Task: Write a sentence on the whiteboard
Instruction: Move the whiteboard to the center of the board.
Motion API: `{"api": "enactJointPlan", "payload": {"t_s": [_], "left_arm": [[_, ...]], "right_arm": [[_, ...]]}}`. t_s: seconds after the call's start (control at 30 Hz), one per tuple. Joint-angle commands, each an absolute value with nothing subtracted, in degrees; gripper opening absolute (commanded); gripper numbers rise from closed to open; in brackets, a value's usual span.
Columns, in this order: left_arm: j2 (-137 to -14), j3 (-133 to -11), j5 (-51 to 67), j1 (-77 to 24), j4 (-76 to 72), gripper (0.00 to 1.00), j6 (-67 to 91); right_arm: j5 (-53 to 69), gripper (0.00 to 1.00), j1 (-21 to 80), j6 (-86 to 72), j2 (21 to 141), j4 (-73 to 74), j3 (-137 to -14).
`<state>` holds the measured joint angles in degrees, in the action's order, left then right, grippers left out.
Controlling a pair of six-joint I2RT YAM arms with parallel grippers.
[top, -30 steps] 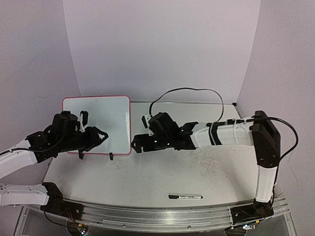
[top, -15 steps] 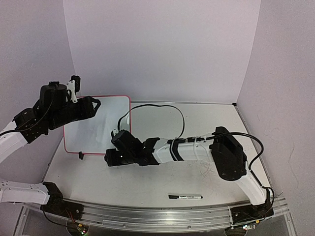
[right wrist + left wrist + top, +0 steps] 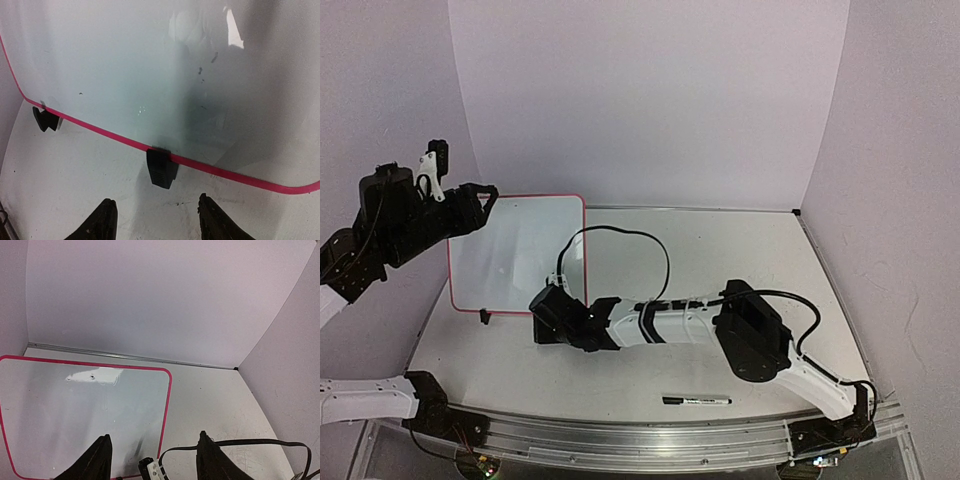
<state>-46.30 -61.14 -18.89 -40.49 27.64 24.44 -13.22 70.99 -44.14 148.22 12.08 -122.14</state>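
**Both claws open around a glossy whiteboard**

At the table's 9 o'clock side, the left claw (image 3: 485, 200) hangs raised above the far-left corner of the whiteboard (image 3: 515, 260). Its black, tapered fingers stand apart with nothing between them, as its own wrist camera confirms (image 3: 153, 436).

The whiteboard lies at about 10 o'clock on the table (image 3: 720, 260). It is a rectangle with rounded corners, a thin pink-red border and a smooth, shiny white face. The left wrist view shows a bright patch of glare near its far edge (image 3: 75, 420). The right wrist view shows only a few tiny dark specks on the face (image 3: 125, 65).

Along the board's near edge sit two small black clip feet. One ribbed, wedge-shaped foot (image 3: 161, 169) lies just ahead of the right claw (image 3: 155, 200), and the other (image 3: 45, 119) is at the near-left corner.

The right claw (image 3: 538, 322) reaches across from the right and sits low at the board's near-right corner, covering that corner from above. Its fingers are spread and hold nothing.

A thin black cable (image 3: 640, 240) loops above the white right arm and crosses the board's right edge. The table itself is matte grey-white and scuffed.

At 6 o'clock, near the front edge, a black-and-white marker (image 3: 697, 401) lies flat, well apart from both claws. Its print is too small to read.
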Motion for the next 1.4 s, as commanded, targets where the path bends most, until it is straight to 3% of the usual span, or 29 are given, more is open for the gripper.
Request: {"api": "enactJointPlan", "payload": {"t_s": [0.0,0.4,0.67,0.83,1.1,1.2,1.37], "left_arm": [[-44.0,-63.2,-20.2,-40.3,27.4,0.59,23.7],[-42.0,-63.2,-20.6,-40.4,27.5,0.59,23.2],[-41.7,-63.1,-20.9,-40.4,27.7,0.60,23.1],[-41.9,-63.1,-21.4,-40.4,27.7,0.60,23.2],[-44.1,-63.4,-22.0,-40.4,27.6,0.60,23.1],[-45.4,-63.8,-22.1,-40.3,27.4,0.60,22.9],[-47.3,-63.4,-21.8,-40.4,25.9,0.60,22.8]], "right_arm": [[-20.3,0.55,71.6,-43.3,150.8,12.7,-127.4],[-23.5,0.49,71.6,-40.2,156.7,12.6,-134.5],[-28.0,0.32,71.6,-36.5,156.7,12.6,-134.7],[-29.6,0.16,71.6,-33.7,155.2,12.4,-132.6],[-31.7,0.09,71.6,-29.9,152.5,12.1,-129.1],[-30.9,0.01,71.0,-28.7,150.0,11.5,-125.2],[-27.0,0.00,68.9,-28.1,144.8,9.6,-115.2]]}}
